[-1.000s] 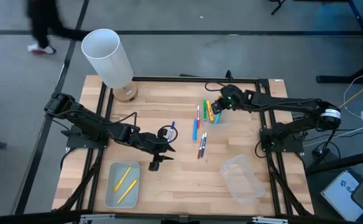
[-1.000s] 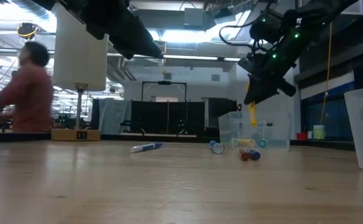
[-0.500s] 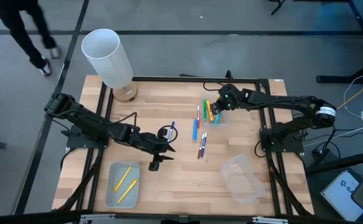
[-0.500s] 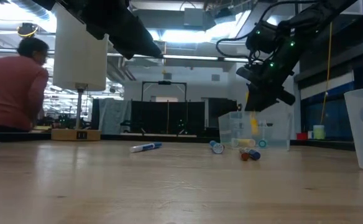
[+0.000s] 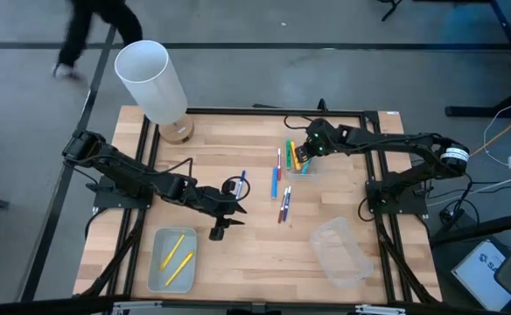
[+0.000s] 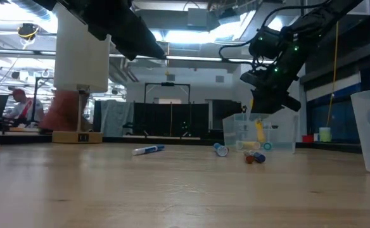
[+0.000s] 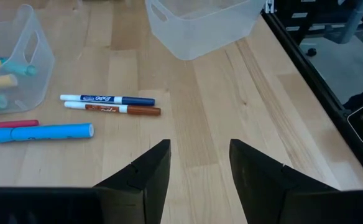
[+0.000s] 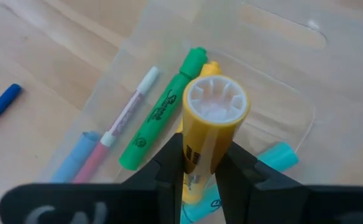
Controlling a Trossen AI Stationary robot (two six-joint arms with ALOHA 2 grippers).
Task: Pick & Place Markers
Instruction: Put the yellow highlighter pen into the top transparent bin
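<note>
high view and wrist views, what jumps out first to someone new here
The right gripper stands out, shut on a yellow marker held upright over a clear bin of markers at the table's far right. The left gripper hangs open above bare wood mid-table, and a tall white cylinder stands at the far left corner.

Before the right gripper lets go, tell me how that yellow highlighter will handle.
The yellow highlighter looks stiff: it stands straight between the right gripper fingers without bending. Its round, smooth barrel would probably roll on bare wood. Released over the clear bin, it would likely be stopped by the walls and the green highlighter there.
</note>
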